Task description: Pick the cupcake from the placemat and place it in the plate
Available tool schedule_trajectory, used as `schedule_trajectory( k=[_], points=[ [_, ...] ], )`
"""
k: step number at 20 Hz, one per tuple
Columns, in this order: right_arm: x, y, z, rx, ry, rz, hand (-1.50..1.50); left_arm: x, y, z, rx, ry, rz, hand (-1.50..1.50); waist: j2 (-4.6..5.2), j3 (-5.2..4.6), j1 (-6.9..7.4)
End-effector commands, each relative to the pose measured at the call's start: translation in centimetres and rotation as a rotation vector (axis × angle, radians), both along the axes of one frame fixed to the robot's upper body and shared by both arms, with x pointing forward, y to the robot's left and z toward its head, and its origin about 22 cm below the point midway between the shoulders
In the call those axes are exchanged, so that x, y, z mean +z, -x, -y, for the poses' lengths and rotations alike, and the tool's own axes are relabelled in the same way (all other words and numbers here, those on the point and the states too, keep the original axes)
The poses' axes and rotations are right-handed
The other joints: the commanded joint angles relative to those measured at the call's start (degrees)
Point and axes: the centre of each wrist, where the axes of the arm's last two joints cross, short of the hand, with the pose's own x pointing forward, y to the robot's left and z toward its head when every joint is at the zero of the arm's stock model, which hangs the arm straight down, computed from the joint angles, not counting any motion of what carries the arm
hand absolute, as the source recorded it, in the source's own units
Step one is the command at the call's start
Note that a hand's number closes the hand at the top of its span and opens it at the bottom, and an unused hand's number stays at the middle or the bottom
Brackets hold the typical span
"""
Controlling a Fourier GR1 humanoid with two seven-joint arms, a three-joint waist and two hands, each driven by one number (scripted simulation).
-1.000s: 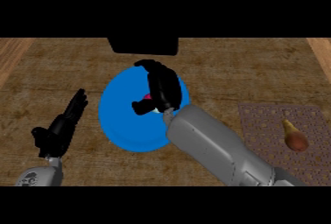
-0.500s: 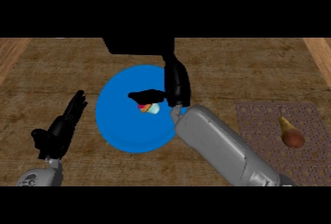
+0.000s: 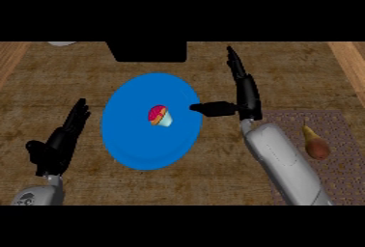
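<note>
The cupcake (image 3: 160,116), pink on top with a pale blue cup, lies tilted on its side near the middle of the blue plate (image 3: 135,144). My right hand (image 3: 246,94) stands just right of the plate's rim, open, fingers straight and pointing away, thumb (image 3: 212,109) stretched left over the rim toward the cupcake without touching it. The brown placemat (image 3: 341,159) lies at the right, partly hidden under my right forearm. My left hand (image 3: 61,140) rests open left of the plate, fingers up.
A brown pear-shaped item (image 3: 315,144) lies on the placemat. A black box (image 3: 149,50) sits at the counter's far edge behind the plate, and a pale object (image 3: 61,43) peeks in at the top left.
My right hand has let go of the cupcake, opened and drawn back to the right off the plate. The cupcake now lies uncovered on the plate. The left hand has not moved.
</note>
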Motion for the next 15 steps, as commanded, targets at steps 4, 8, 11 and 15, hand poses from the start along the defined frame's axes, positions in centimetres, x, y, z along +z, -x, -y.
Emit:
schedule_trajectory(
  k=[4, 8, 11, 15],
  points=[
    [-2.5, -0.1, 9.1, 0.087, 0.021, 0.039, -1.50, -1.3, 2.1, -0.3, -0.003, 0.021, -0.010, 0.00, -0.08, -0.03, 0.10],
    [-3.5, -0.4, 10.1, 0.115, 0.069, 0.025, -1.50, -1.2, 0.1, 0.1, -0.002, -0.021, -0.019, 0.00, -0.06, -0.05, -0.07],
    [-5.5, -0.6, 11.0, 0.117, 0.082, 0.013, -1.50, -1.9, 1.0, -1.0, -0.006, 0.013, 0.000, 0.00, -0.01, -0.04, 0.19],
    [-6.0, 0.0, 14.4, 0.080, 0.056, 0.069, -1.50, -1.7, 1.0, 0.3, 0.004, 0.005, -0.014, 0.00, -0.04, -0.03, 0.14]
  ],
)
